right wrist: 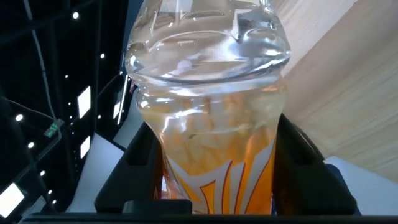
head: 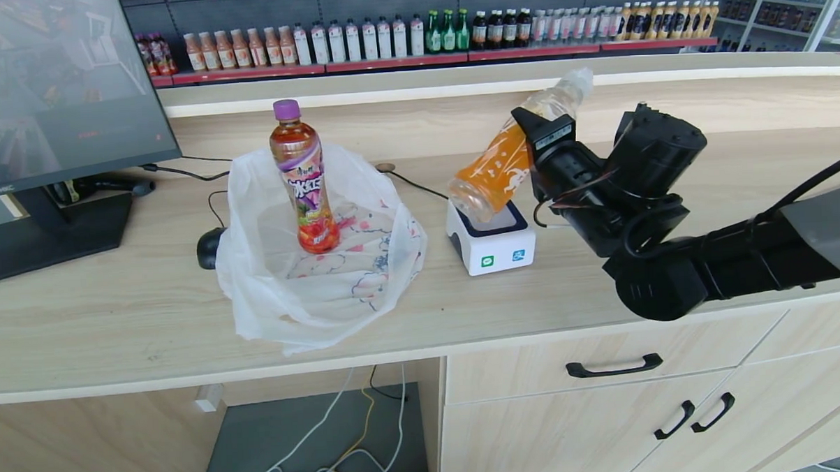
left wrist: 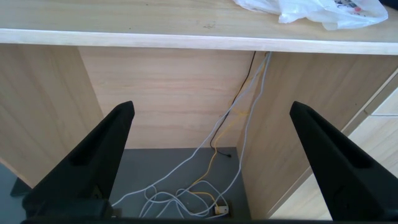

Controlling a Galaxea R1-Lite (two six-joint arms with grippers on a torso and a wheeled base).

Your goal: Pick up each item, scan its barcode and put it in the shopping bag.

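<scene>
My right gripper (head: 528,145) is shut on an orange drink bottle (head: 508,152), holding it tilted with its base low over the white barcode scanner (head: 491,244) on the counter. In the right wrist view the orange bottle (right wrist: 211,124) sits between the black fingers (right wrist: 298,162). A red tea bottle with a purple cap (head: 302,177) stands upright inside the white shopping bag (head: 316,267), left of the scanner. My left gripper (left wrist: 211,149) hangs open below the counter edge, facing the cables under the desk.
A monitor (head: 51,88) stands at the counter's left with a black mouse (head: 209,247) beside the bag. Cables run across the counter. Drawers (head: 613,365) lie under the right side. Shelves of bottles (head: 427,33) line the back wall.
</scene>
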